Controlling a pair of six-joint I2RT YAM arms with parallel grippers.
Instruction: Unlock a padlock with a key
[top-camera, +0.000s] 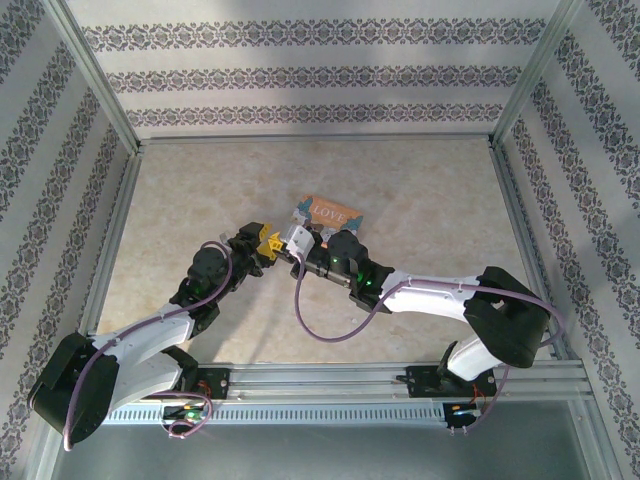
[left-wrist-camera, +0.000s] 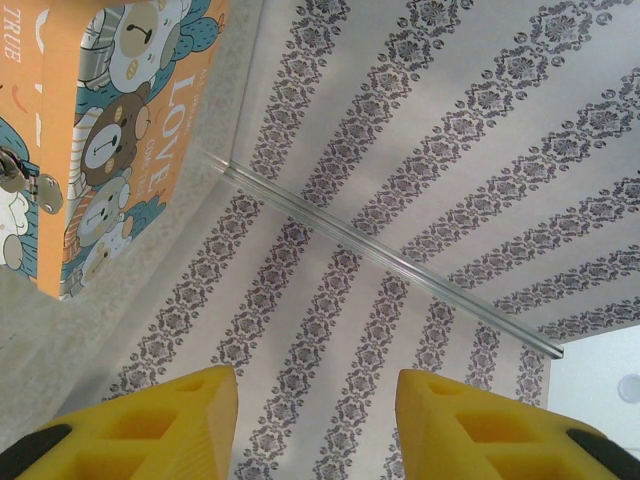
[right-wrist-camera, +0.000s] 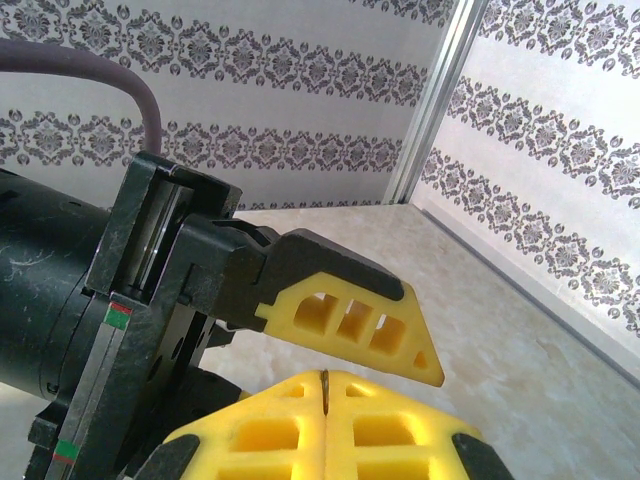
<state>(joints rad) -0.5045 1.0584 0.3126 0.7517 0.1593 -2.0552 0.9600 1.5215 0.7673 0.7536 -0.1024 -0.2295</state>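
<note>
Bear-print box (left-wrist-camera: 75, 215) — "LOVE" on orange band, "TRUE" near edge; smaller print alongside, seemingly illegible.

Top external: high at near edge, looking down on table (top-camera: 420, 180). Left wrist: low, rolled, facing wall (left-wrist-camera: 450, 150); shares box (left-wrist-camera: 120, 150) with top. Right wrist: low, facing corner.

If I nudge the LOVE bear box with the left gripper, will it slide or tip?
The LOVE box seems to rest on a broad face on the smooth table, so it would probably slide, not tip. Its printed faces suggest a light, thin-walled box, so it may skid or swivel easily.
</note>
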